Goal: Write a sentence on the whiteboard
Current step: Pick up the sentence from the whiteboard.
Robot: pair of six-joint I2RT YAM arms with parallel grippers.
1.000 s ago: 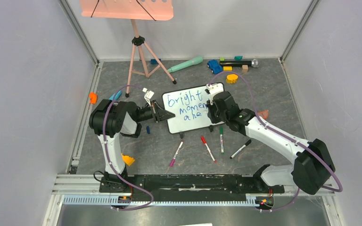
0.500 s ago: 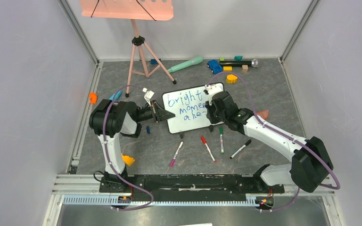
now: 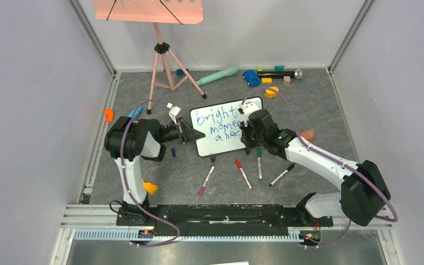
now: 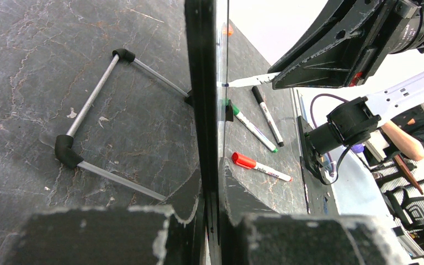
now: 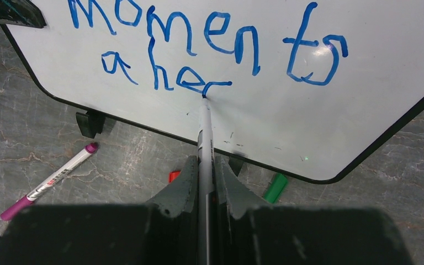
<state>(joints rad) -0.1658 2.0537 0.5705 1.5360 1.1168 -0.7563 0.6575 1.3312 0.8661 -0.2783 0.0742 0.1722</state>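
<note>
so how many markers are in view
5: a purple marker, red marker, green marker and black marker lie before the whiteboard; the fifth marker is in the right hand, tip on the board. Others may be hidden.

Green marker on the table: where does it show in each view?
Top external: the green marker lies just in front of the whiteboard's right end.
Left wrist: centre, right of the edge-on whiteboard.
Right wrist: only a green end, below the whiteboard's edge.
Shared landmark: the whiteboard.
</note>
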